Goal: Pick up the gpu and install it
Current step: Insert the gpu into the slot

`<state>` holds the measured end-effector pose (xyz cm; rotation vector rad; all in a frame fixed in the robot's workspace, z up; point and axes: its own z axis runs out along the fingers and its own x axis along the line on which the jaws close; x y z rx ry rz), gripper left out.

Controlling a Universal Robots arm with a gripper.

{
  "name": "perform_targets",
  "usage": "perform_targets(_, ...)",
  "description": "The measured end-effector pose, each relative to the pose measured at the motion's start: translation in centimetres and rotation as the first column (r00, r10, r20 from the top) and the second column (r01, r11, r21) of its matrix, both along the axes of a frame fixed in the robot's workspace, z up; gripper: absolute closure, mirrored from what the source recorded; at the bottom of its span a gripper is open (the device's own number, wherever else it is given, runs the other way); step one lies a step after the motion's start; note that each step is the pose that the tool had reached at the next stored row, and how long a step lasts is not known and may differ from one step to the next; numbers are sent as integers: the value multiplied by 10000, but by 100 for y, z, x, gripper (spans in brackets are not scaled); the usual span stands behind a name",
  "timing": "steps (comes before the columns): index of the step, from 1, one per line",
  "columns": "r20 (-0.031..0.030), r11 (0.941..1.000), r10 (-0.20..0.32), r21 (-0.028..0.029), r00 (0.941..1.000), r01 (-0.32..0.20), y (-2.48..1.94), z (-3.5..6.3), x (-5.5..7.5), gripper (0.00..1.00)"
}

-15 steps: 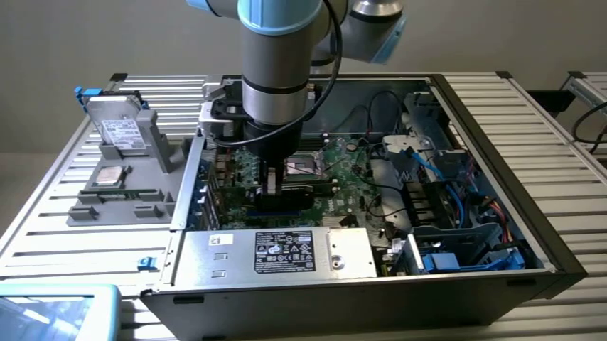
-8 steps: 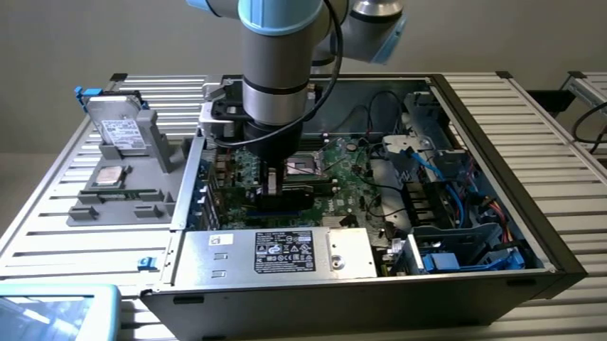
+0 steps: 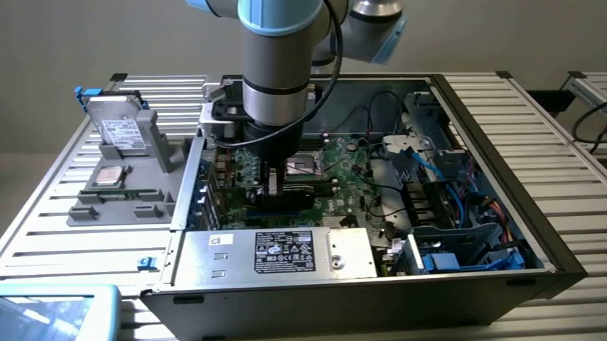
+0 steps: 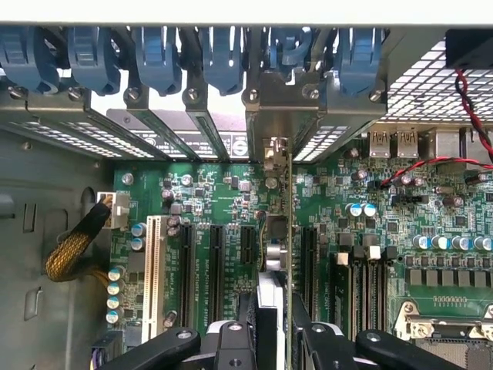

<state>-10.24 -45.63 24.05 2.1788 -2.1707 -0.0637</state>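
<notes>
Clamping the gpu (image 4: 278,231) edge-on, the gripper (image 4: 273,343) holds it upright over the motherboard's (image 4: 208,189) expansion slots (image 4: 202,270), near the computer case's (image 3: 493,135) rear edge.

— Where does the exterior camera sit?
— High, off one side of the open computer case (image 3: 332,307), looking down on it and my arm (image 3: 275,78) from well back
— And your wrist camera?
— Close over the motherboard (image 4: 223,193), facing its slots; both views share that board
</notes>
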Motion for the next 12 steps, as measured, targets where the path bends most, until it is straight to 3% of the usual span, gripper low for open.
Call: perform_targets(12,-1,10000,-3,1,10000,3,0,0,-2,72)
